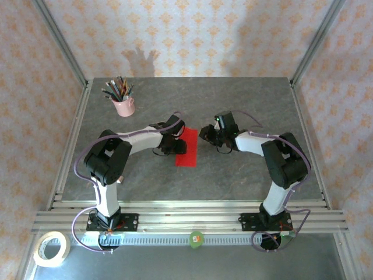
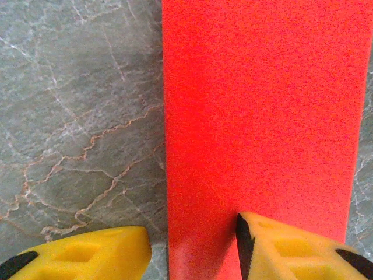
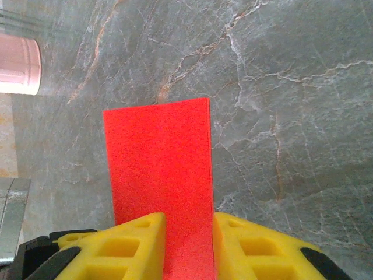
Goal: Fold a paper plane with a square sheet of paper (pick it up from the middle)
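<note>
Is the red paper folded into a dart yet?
Not a dart: the red paper lies flat as a narrow rectangle; layers cannot tell.

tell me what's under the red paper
The red paper lies flat on the grey stone-patterned table. Table surface shows all around it; the patch directly beneath, and any folded layers underneath, are covered.

Red paper, grey veined tbl (image 1: 245, 99), pink cup (image 1: 123, 107), yellow pads (image 3: 134, 245) on right tool (image 3: 187, 233), orange-motif wallpaper (image 1: 204, 35)

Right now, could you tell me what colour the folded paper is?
The thin folded paper sheet is bright red, clearest in the left wrist view.
</note>
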